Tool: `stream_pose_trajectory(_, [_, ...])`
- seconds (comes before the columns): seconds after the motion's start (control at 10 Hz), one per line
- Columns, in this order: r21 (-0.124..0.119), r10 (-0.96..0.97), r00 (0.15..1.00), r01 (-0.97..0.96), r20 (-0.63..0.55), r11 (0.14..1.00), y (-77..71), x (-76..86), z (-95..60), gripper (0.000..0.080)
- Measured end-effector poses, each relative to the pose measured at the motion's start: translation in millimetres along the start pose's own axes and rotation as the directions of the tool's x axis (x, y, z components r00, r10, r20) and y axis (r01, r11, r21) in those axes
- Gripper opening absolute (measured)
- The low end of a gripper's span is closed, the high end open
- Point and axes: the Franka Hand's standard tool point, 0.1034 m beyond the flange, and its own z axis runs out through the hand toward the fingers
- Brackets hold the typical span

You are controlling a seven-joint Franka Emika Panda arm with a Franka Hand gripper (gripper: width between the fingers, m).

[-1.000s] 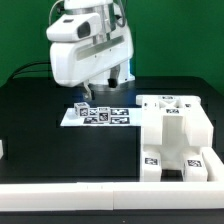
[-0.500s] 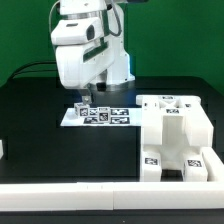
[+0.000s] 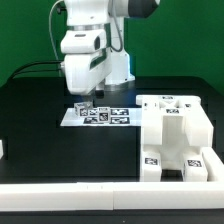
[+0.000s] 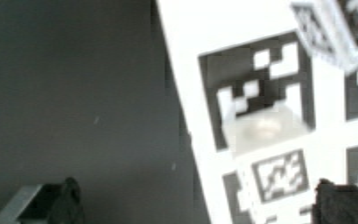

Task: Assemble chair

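A large part of the chair stands on the exterior view's right: white blocky panels and bars joined together, with tags on top and at the front. A small white tagged block sits at the left end of the marker board. My gripper hangs just above that end of the board, beside the block. In the wrist view the gripper is open, its dark fingertips wide apart with table, the marker board and another small white piece beneath them. The block shows at the frame's edge, outside the fingers.
The black table carries everything. A small white piece peeks in at the exterior view's left edge. A white ledge runs along the front. The arm's white body looms over the board.
The arm's body has come down a little and turned above the marker board. The gripper stays open and the small block has not moved.
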Motion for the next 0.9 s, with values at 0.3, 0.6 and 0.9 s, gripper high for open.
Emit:
stream_pose_trajectory(0.3, [0.015,0.055,0.998,-0.056,0.009,0.998,-9.3,12.3,10.9,0.0649])
stream_pose_trajectory(0.6, [0.019,0.077,0.997,-0.077,0.013,0.997,-11.3,18.7,14.2,0.0649])
stream_pose_trajectory(0.9, [0.018,0.081,0.997,-0.081,0.015,0.997,-11.6,16.8,18.1,0.0649])
